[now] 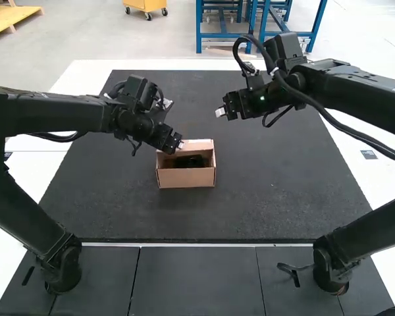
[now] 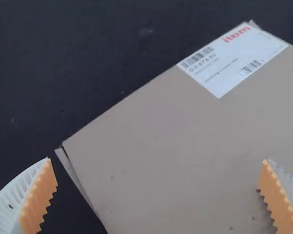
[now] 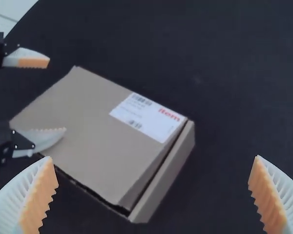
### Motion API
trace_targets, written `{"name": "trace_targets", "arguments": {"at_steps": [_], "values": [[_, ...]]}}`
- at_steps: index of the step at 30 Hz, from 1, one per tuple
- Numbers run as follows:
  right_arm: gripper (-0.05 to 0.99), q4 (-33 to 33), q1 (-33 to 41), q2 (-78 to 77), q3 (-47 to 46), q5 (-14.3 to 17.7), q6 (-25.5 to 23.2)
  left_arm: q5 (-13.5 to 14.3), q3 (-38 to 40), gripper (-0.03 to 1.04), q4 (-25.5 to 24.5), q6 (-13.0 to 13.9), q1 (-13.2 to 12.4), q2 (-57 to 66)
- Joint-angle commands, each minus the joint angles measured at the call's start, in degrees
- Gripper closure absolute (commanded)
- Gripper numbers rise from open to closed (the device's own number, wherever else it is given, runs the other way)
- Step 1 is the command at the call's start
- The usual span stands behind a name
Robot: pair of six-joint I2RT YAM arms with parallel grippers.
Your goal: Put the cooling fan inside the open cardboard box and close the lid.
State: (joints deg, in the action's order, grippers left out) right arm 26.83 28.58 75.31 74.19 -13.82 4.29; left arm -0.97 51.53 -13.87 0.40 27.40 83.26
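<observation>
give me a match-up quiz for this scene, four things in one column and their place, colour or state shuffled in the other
Column one:
1. left gripper
2. right gripper
3. label
4. mat

Column two:
a. white, stuck on the lid
b. black, lying under the cardboard box
c. open, up in the air, apart from the cardboard box
d. open, close at the lid's edge

Pairs: 1-d, 2-c, 3-a, 4-b
</observation>
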Motion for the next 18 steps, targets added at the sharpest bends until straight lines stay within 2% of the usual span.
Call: {"name": "trace_targets", "arguments": {"at_steps": [1,6,13,18], "values": [[0.03,0.68,-0.89,-2.80,1.13,-1.82,-0.43,1.06,-2.31,0.04,1.83,-1.28,0.55,0.06],[0.03,2.61,-0.45,-3.50,-0.19,-2.00,-0.43,2.20,-4.68,0.04,4.82,-2.16,0.02,0.06],[0.03,5.34,-0.37,-4.20,-0.37,-2.96,-0.08,2.99,-5.56,0.04,6.40,-2.60,-0.85,0.23],[0.03,5.78,-0.28,-4.64,-0.37,-3.23,0.01,2.99,-7.49,0.04,7.19,-2.51,-0.59,1.46]]}}
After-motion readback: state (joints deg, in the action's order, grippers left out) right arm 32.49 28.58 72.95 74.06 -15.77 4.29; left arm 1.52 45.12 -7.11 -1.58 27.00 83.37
